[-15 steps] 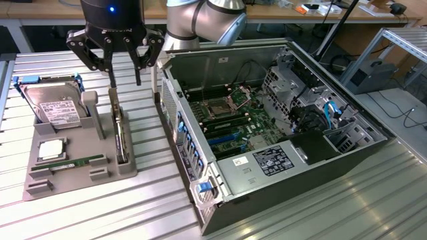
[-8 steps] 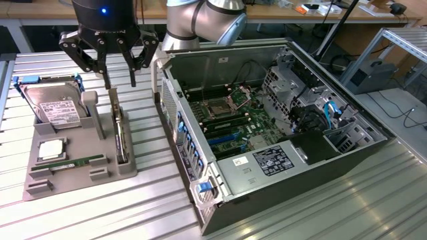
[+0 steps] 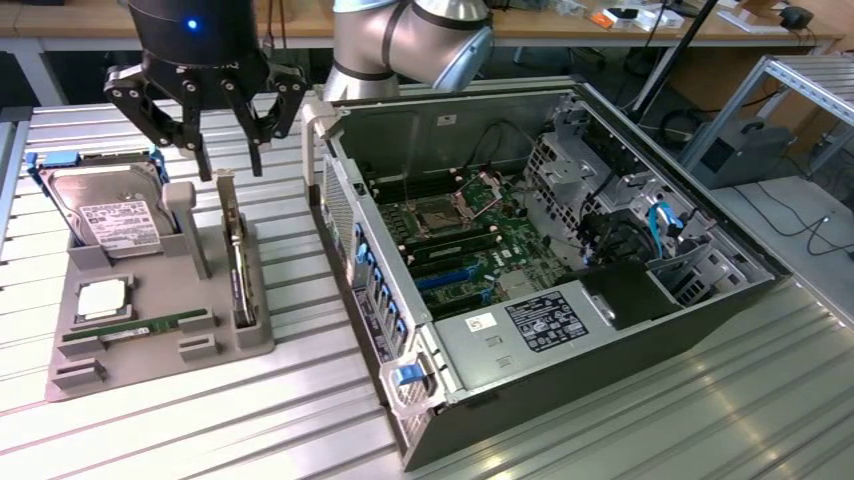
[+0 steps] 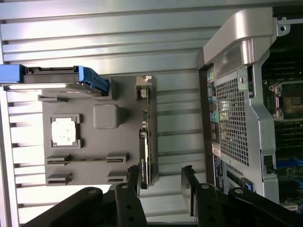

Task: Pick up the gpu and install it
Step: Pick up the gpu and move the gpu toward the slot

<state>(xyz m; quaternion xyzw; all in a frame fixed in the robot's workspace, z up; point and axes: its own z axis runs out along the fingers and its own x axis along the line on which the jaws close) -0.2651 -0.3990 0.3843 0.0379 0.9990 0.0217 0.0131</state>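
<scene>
Black multi-finger gripper (image 4: 161, 174) spread wide, holding nothing, hanging just above the bracket end of the gpu (image 3: 238, 275), a thin flat black expansion card with a silver metal bracket. Card stands on edge in a slot of the grey moulded parts tray (image 3: 227, 345), straight below the gripper, no contact visible. Long axis runs along the tray, roughly parallel to the side wall of the open black-and-silver computer case (image 3: 534, 260) on the exterior view's right. Wrist view: card edge sits closer to one finger than centred in the gap. Boxy silver hard drive with white label (image 3: 118, 215) stands further toward the exterior view's left.
</scene>
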